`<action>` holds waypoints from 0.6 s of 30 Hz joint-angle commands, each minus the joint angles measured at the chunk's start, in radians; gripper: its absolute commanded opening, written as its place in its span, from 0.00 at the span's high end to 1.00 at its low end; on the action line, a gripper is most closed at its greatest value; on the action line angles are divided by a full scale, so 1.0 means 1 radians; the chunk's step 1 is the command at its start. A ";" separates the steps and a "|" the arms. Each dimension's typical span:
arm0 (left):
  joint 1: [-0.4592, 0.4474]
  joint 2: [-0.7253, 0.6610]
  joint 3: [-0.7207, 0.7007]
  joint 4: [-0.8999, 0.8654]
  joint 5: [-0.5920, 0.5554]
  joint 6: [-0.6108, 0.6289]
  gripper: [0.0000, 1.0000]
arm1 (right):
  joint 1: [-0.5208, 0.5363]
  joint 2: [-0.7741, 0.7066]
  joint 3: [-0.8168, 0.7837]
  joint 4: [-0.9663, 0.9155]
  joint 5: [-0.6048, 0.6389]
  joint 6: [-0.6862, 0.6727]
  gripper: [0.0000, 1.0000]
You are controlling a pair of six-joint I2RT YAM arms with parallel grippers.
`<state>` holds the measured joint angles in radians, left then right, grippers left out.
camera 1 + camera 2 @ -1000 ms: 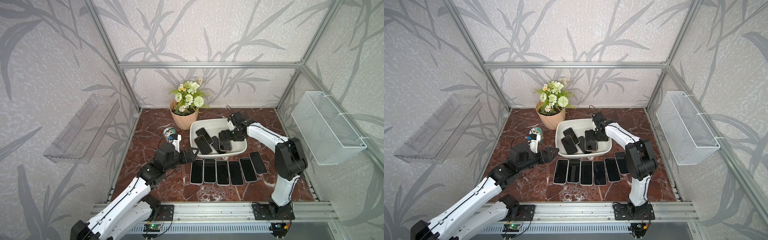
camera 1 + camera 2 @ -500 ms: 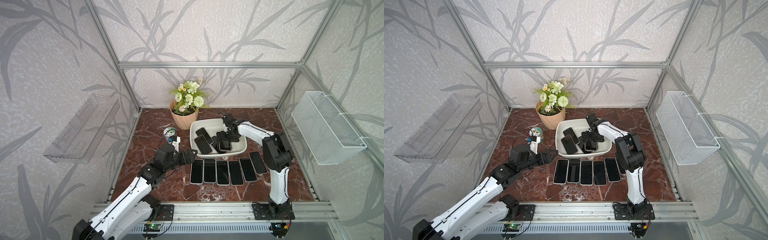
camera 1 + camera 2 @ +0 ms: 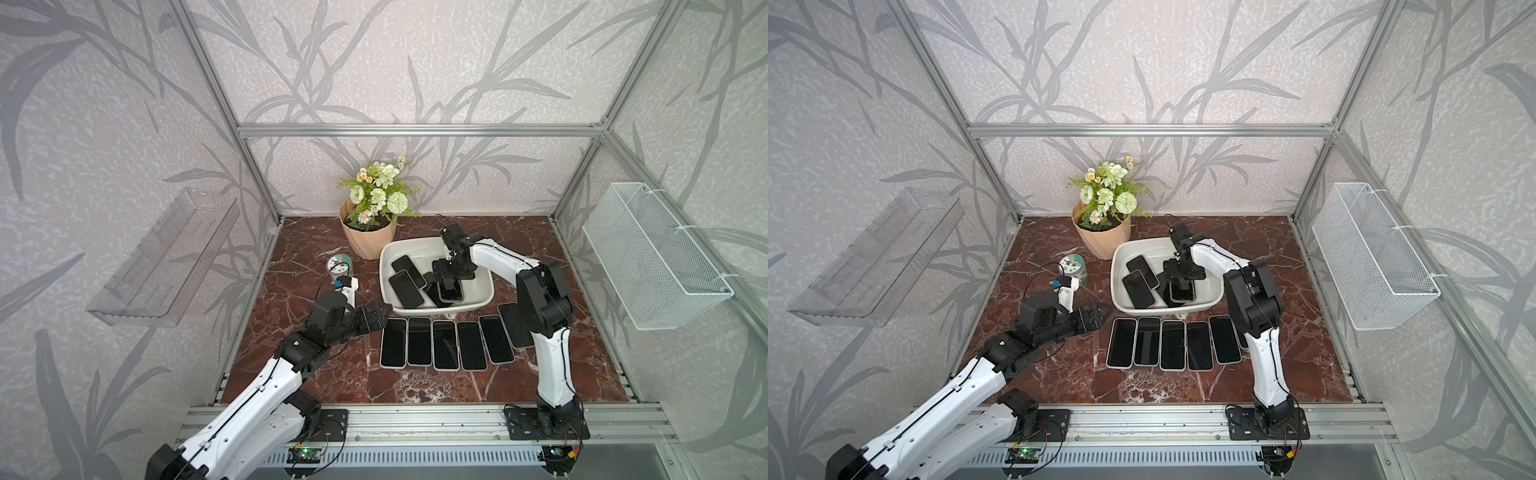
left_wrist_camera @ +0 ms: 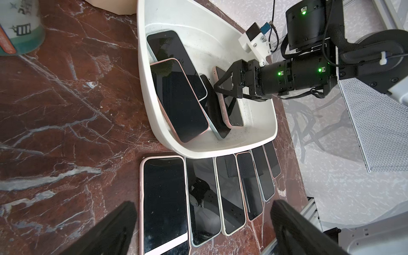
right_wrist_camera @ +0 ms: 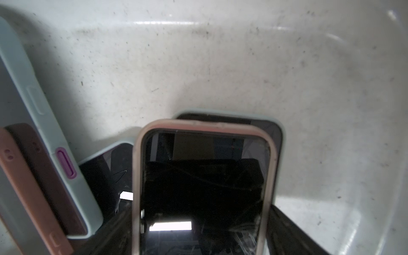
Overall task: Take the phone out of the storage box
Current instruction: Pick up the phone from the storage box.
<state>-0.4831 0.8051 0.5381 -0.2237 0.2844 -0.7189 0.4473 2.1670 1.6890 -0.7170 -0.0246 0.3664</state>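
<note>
The storage box [image 3: 384, 266] [image 3: 1115, 266] is a shallow white tub on the marble, behind a row of phones. Several phones lie in it. A pink-cased phone [image 3: 451, 291] [image 3: 1182, 293] [image 5: 203, 176] lies screen up near its right side, on top of a darker one. My right gripper [image 3: 449, 283] [image 3: 1181, 284] [image 4: 223, 97] [image 5: 202, 220] reaches down into the box. It is open, its fingers [image 5: 287, 227] standing wide just outside the phone's two long edges. My left gripper [image 3: 382, 318] [image 3: 1100, 316] [image 4: 202, 203] hovers open and empty at the left end of the row.
Several phones [image 3: 444, 345] lie screen up side by side in front of the box. A flower pot [image 3: 368, 243] and a small round tin [image 3: 340, 266] stand to the box's left. A wire basket [image 3: 652, 257] hangs on the right wall, a clear tray [image 3: 166, 257] on the left.
My right gripper has moved from the box's right rim inward and down over the pink-cased phone, and its fingers have come a little closer together. The left arm has sunk a little.
</note>
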 commanded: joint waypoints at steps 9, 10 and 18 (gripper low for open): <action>0.010 -0.028 -0.032 0.022 0.015 -0.017 0.00 | 0.022 0.064 0.060 -0.116 0.099 -0.064 0.05; 0.009 -0.033 -0.037 0.025 0.013 -0.017 0.00 | 0.022 0.065 0.060 -0.116 0.096 -0.062 0.05; 0.013 -0.047 -0.048 0.023 0.012 -0.022 0.00 | 0.022 0.082 0.072 -0.123 0.080 -0.057 0.16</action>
<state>-0.4763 0.7696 0.5003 -0.2108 0.2897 -0.7364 0.4694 2.2116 1.7500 -0.7902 0.0551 0.3099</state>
